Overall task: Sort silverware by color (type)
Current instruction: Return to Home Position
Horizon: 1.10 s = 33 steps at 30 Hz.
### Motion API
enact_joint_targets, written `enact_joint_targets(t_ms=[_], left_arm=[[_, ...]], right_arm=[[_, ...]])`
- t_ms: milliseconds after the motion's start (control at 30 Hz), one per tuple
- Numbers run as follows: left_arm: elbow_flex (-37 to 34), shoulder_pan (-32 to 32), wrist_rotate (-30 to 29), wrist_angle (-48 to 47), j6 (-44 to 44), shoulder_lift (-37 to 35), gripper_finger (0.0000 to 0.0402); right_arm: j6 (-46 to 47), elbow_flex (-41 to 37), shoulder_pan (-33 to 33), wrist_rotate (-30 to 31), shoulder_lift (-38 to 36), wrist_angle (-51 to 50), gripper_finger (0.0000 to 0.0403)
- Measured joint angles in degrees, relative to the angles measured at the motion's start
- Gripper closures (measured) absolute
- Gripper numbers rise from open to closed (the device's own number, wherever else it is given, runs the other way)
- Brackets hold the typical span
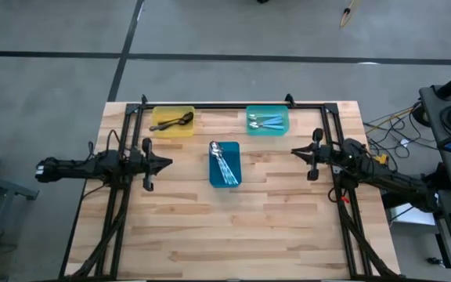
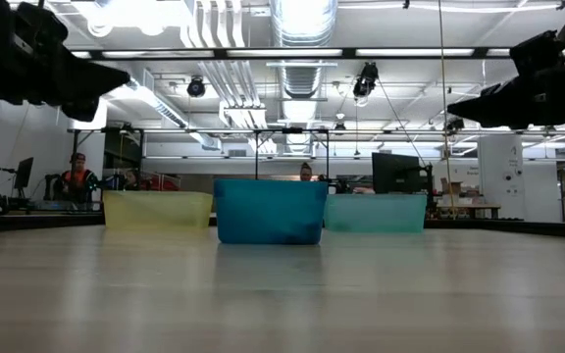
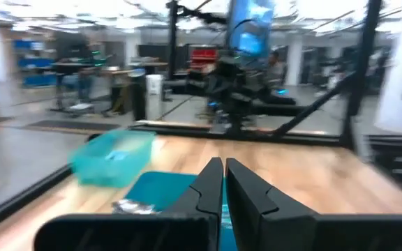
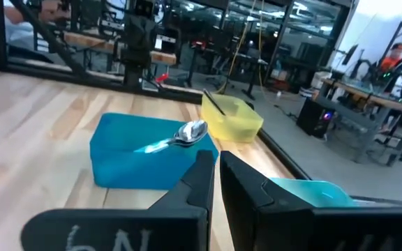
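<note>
— Found any of the silverware outside the trays?
— No. Seen only inside them: silver spoons in the blue tray, dark spoons in the yellow tray beyond the blue tray toward the left arm's side, light-blue-handled spoons in the teal tray beyond the blue tray toward the right arm's side
— Lying which way in the blue tray?
— Lengthwise along its long side, so crosswise to the line between the two arms, with bowls apparently toward the far end
— And the claws?
— As for the left claw: hangs just beside the blue tray, raised off the worktop, clenched on nothing. As for the right claw: hangs farther from the blue tray on the opposite side, likewise pinched together and empty. Pointing in at the blue tray from either side
— So nearer to the left one?
— Yes, though probably no call to reach in: looks sorted, with only drawing away from the blue tray remaining
</note>
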Motion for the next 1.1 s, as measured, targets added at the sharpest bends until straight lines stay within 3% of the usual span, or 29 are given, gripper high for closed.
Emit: enact_joint_targets(t_ms=[167, 267, 467, 800, 967, 1100], left_arm=[[0.0, 0.1, -9.3, -0.9, -1.0, 1.2, 0.0400], [0.1, 0.1, -11.9, -0.9, -2.1, 2.4, 0.0400], [0.5, 0.1, -12.2, -1.2, -2.1, 4.3, 0.0400], [0.5, 0.1, -12.2, -1.2, -2.1, 6.2, 0.0400], [0.5, 0.1, -12.2, -1.1, -2.1, 6.8, 0.0400], [0.5, 0.1, -12.3, -1.1, -2.1, 7.0, 0.0400]], right_arm=[[-1.2, 0.0, -0.3, 0.2, -2.4, -0.6, 0.0385], [-1.0, 0.0, -0.2, 1.2, -2.9, -0.6, 0.0385], [3.3, 0.0, -0.2, 9.1, -1.6, -1.0, 0.0385], [3.4, -0.1, 0.0, 9.1, -1.2, -1.0, 0.0385], [7.1, -0.1, 4.1, 9.2, -5.4, -2.0, 0.0385], [1.1, -0.1, 8.6, 9.0, -5.7, 2.0, 0.0385]])
